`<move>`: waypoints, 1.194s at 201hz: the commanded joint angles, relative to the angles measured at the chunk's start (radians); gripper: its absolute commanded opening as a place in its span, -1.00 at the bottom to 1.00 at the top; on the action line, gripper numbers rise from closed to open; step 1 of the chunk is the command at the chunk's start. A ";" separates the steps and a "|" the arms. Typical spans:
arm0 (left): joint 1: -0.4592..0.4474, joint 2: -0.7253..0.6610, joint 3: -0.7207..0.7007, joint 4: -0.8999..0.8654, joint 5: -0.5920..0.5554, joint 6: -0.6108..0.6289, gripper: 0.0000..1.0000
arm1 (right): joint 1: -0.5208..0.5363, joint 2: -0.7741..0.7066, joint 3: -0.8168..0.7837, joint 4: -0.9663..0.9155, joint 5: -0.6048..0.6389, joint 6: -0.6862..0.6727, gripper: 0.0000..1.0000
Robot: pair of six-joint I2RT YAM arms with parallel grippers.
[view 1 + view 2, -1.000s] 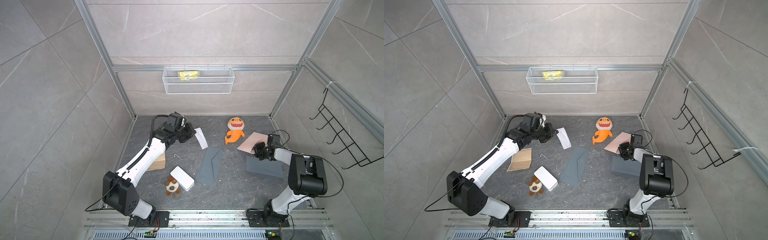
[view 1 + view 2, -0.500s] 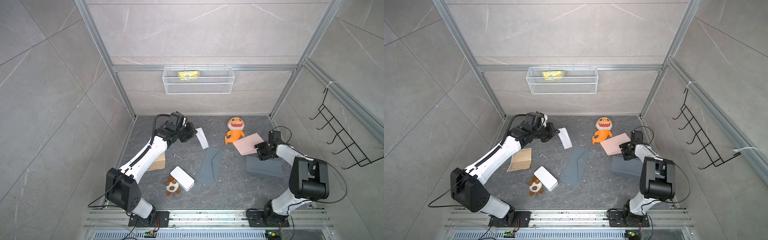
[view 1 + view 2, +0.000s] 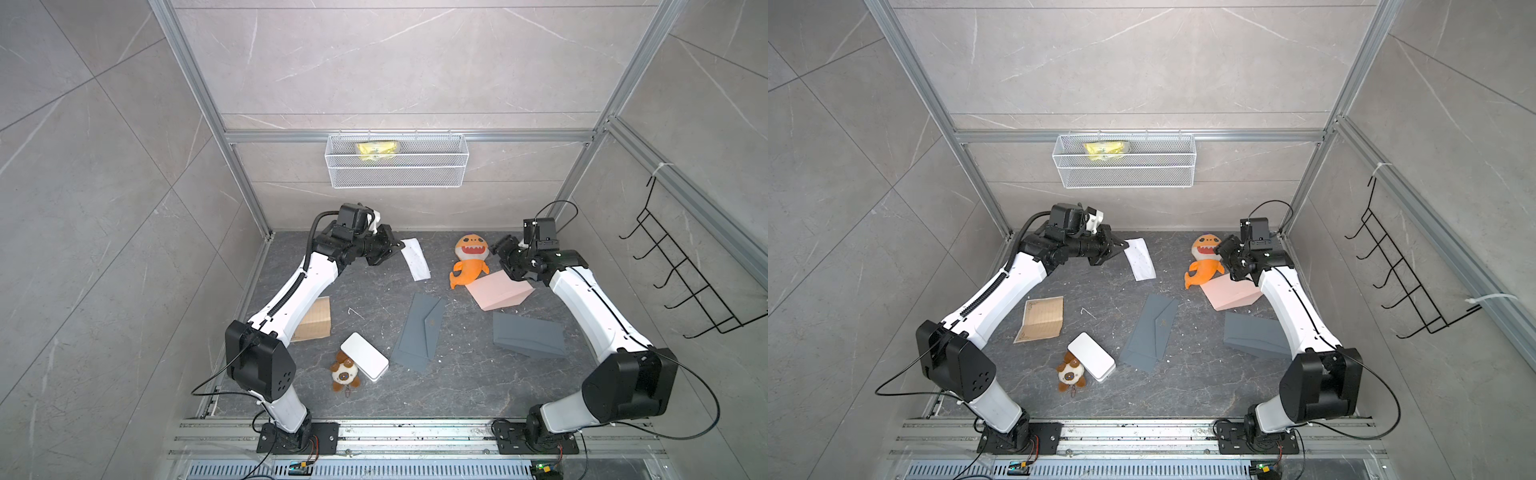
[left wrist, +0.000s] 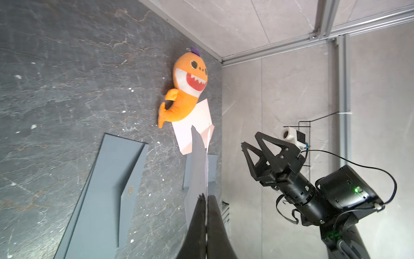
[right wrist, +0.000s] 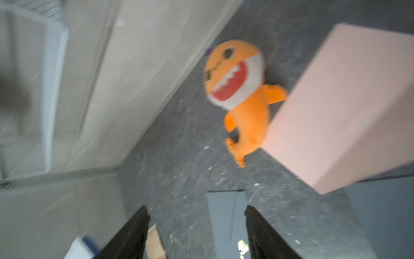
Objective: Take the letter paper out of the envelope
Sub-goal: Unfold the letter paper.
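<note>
My left gripper (image 3: pixel 394 246) is shut on one end of a white letter paper (image 3: pixel 415 261), held in the air over the back left of the floor. In the left wrist view the paper (image 4: pixel 198 161) runs edge-on out from the pinched fingertips (image 4: pixel 202 201). A pink envelope (image 3: pixel 496 291) lies on the floor at the back right, one corner against the orange shark. My right gripper (image 3: pixel 502 251) hovers above and behind the envelope, open and empty. Seen from the right wrist, its gripper (image 5: pixel 196 208) stands wide apart, with the envelope (image 5: pixel 336 112) beyond.
An orange shark plush (image 3: pixel 469 257) lies beside the pink envelope. Two grey envelopes (image 3: pixel 419 332) (image 3: pixel 528 334) lie mid-floor. A brown sheet (image 3: pixel 1042 318), a white box (image 3: pixel 364 361) and a small plush dog (image 3: pixel 344 374) lie front left. A wire basket (image 3: pixel 397 166) hangs on the back wall.
My right gripper has opened, let go of the pink envelope and lifted back from it. The envelope now rests on the floor. The left gripper still holds the white paper, barely moved.
</note>
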 commanded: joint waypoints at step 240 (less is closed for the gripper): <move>0.044 0.081 0.039 0.221 0.279 -0.281 -1.00 | 0.142 -0.097 -0.229 0.487 -0.458 0.252 0.06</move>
